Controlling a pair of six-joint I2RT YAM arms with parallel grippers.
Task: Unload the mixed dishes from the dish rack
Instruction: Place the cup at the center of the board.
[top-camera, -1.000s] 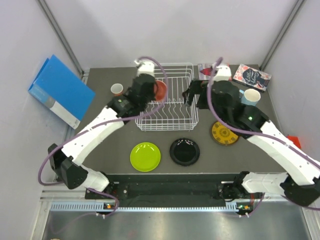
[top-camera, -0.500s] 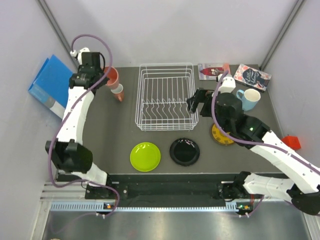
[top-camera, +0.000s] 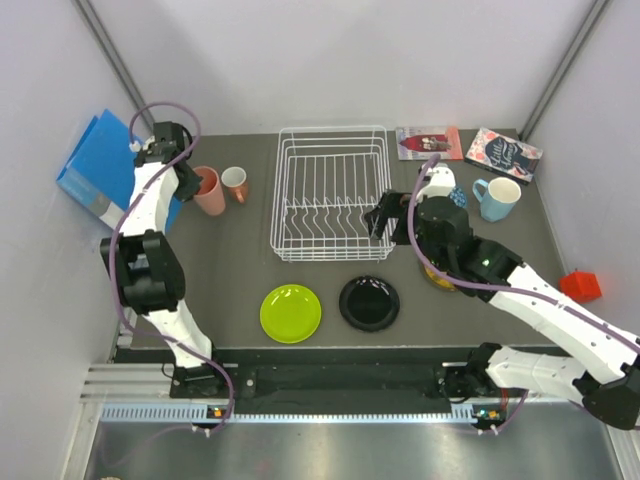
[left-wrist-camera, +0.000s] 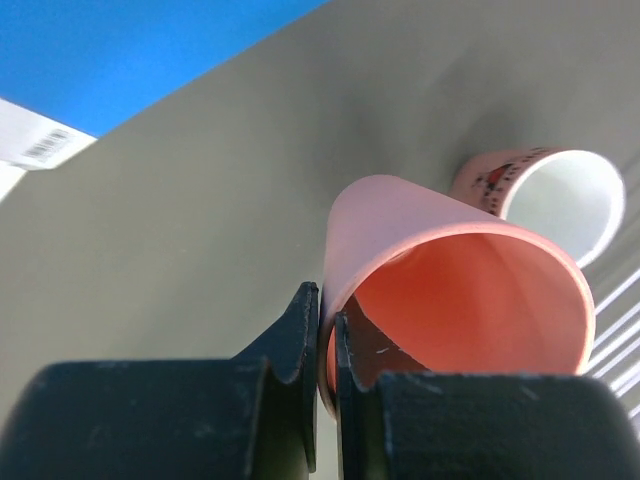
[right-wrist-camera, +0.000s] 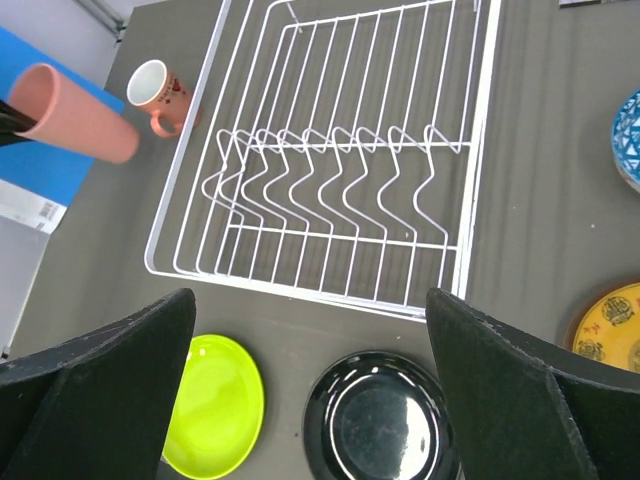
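Note:
The white wire dish rack (top-camera: 330, 190) stands empty; it also shows in the right wrist view (right-wrist-camera: 340, 170). My left gripper (top-camera: 188, 183) is shut on the rim of a salmon cup (top-camera: 209, 191), one finger inside and one outside (left-wrist-camera: 326, 330). The cup (left-wrist-camera: 450, 290) is tilted, low over the table, next to a pink cup (top-camera: 235, 183) (left-wrist-camera: 560, 195). My right gripper (top-camera: 383, 215) is open and empty at the rack's right front corner (right-wrist-camera: 310, 300). A lime-green plate (top-camera: 290, 312), a black plate (top-camera: 369, 303), a yellow plate (top-camera: 440, 275), a blue bowl (top-camera: 456, 198) and a light blue mug (top-camera: 498, 197) sit on the table.
A blue binder (top-camera: 105, 170) leans at the left edge behind the left gripper. Two books (top-camera: 428, 142) (top-camera: 503, 153) lie at the back right. A red object (top-camera: 582, 285) sits at the right edge. My right arm covers part of the yellow plate.
My left arm has carried the salmon cup from the rack to the far left and lowered it beside the pink cup. My right gripper has drifted slightly nearer.

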